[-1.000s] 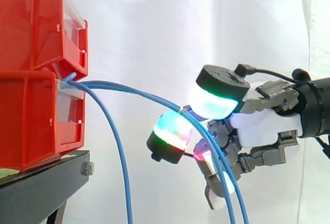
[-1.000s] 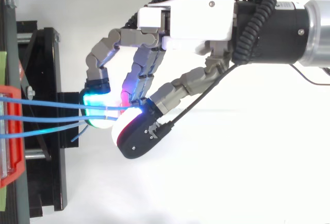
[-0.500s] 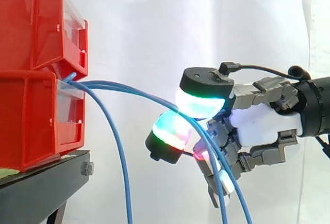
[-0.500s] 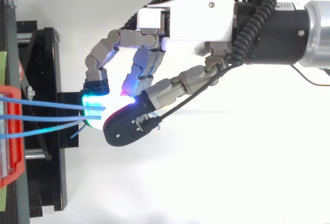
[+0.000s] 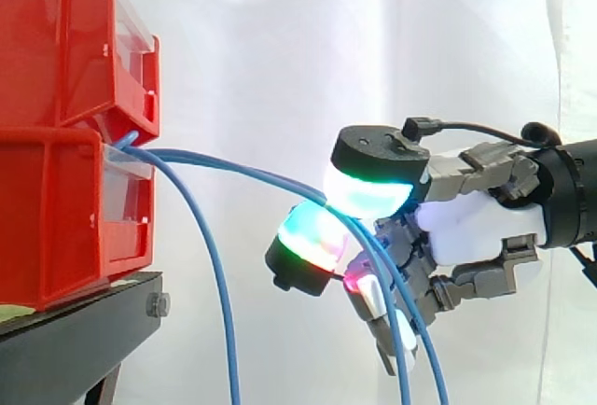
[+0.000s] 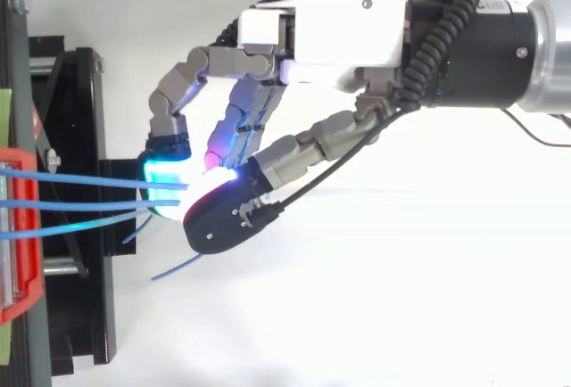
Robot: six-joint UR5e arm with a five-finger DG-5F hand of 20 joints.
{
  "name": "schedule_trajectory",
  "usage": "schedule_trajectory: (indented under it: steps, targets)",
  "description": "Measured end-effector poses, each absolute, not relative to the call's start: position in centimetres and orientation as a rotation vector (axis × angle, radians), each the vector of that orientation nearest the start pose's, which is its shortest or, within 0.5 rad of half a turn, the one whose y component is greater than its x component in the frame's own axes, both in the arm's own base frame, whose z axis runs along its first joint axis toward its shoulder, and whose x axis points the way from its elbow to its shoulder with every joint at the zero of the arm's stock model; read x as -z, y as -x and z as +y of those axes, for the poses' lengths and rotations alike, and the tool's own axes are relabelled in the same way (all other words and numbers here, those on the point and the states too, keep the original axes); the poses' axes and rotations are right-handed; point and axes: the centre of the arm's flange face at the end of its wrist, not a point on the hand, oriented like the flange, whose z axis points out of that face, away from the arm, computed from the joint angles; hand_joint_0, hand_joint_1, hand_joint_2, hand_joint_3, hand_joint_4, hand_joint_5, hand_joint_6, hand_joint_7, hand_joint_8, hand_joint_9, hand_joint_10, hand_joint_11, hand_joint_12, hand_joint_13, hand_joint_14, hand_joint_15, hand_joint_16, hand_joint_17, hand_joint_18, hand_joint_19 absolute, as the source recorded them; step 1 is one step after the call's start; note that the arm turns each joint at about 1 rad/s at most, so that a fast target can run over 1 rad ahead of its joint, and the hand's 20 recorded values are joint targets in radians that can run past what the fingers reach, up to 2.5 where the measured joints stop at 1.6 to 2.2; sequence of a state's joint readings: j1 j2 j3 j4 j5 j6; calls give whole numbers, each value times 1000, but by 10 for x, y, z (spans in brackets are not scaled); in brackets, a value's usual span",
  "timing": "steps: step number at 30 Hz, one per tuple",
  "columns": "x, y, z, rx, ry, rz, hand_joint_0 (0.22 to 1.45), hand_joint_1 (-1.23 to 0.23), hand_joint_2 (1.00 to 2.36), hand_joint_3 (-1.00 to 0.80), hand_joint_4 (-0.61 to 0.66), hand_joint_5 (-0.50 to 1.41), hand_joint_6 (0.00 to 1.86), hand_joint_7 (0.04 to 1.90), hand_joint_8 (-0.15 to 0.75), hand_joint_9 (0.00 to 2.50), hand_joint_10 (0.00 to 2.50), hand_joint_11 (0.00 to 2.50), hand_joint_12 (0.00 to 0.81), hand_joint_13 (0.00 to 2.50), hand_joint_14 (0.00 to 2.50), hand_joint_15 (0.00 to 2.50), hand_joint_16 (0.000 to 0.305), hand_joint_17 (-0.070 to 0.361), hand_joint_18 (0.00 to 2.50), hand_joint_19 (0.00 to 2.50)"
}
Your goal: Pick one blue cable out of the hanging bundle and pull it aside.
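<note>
The cable (image 5: 244, 170) comes out between the red bins (image 5: 65, 125) on the left, arcs rightward in mid-air and runs into the robot hand (image 5: 476, 228). From there it drops away below the palm. A second strand of the bundle (image 6: 89, 201) runs just beside it the whole way. The third strand (image 5: 224, 321) sags on its own nearer the bins, clear of the hand.

The robot hand is clamped on the cable. Its thumb pad (image 5: 368, 195) presses from above and a finger pad (image 5: 312, 237) comes up from below. That grip suits a line that runs nearly level at that spot. I can't tell whether the pinch holds one strand or both of the close pair.

The hold is well out from the bins, I'd guess so there is slack to swing sideways. From above, a loose blue end (image 6: 176, 268) pokes out on the near side of the pads.

The bins sit on a black stand (image 5: 75, 330) before the white curtain (image 5: 280, 50). The sideways pull looks not yet made, and the risk is that the neighbouring strand gets dragged along.
</note>
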State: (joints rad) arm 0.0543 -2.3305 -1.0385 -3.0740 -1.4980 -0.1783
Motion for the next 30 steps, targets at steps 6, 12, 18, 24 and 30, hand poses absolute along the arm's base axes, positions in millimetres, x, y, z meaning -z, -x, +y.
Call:
schedule_trajectory:
  steps: [6,12,18,24,30]
  targets:
    - [-268,-763,-100,-994,-1178,1413,784,-920,1000,-500,-245,-138,958,910,239,1016,19,592,281,1023,25,598,43,96,867,466]
    - [-268,-763,-101,-997,-1177,1415,658,-889,1000,-500,-65,-125,931,800,247,1047,23,592,283,1032,24,609,43,96,864,495]
    - [-268,-763,-103,-996,-1178,1414,521,-705,1000,-500,17,-112,879,793,278,1085,19,568,316,1060,22,603,48,109,899,526]
    - [-268,-763,-103,-995,-1178,1414,605,-654,1014,-326,-34,-116,886,935,284,1085,20,576,311,1053,23,610,47,106,874,559]
    - [-268,-763,-103,-995,-1179,1414,664,-792,1023,-144,-82,-145,965,809,277,998,21,605,308,1030,23,601,47,106,883,526]
